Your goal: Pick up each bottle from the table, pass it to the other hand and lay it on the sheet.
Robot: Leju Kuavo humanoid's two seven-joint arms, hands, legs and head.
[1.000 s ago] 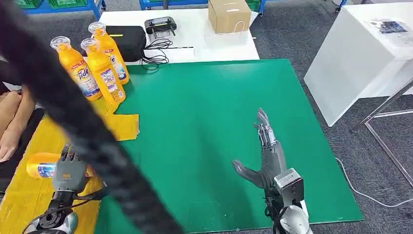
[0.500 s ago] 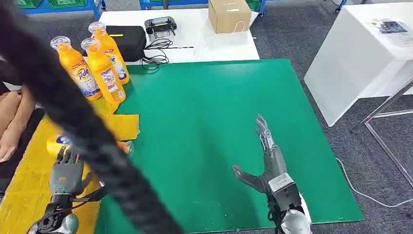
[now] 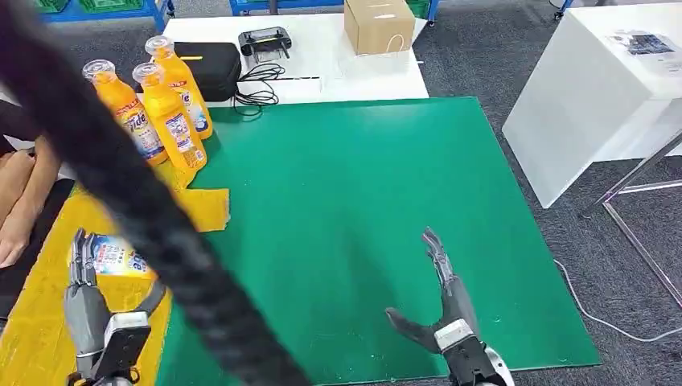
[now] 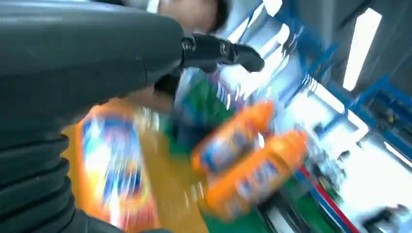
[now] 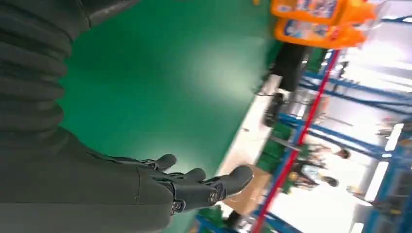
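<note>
Three orange plastic bottles with blue labels stand upright together at the far left corner of the green-covered bench. A fourth orange bottle lies on its side on the yellow sheet, just beyond the left hand. That hand is raised, its fingers straight and close together, holding nothing. The right hand hovers above the green surface with fingers spread and the thumb out. The left wrist view shows the lying bottle very blurred; the right wrist view shows two standing bottles far away. A person's arm rests at the left edge.
</note>
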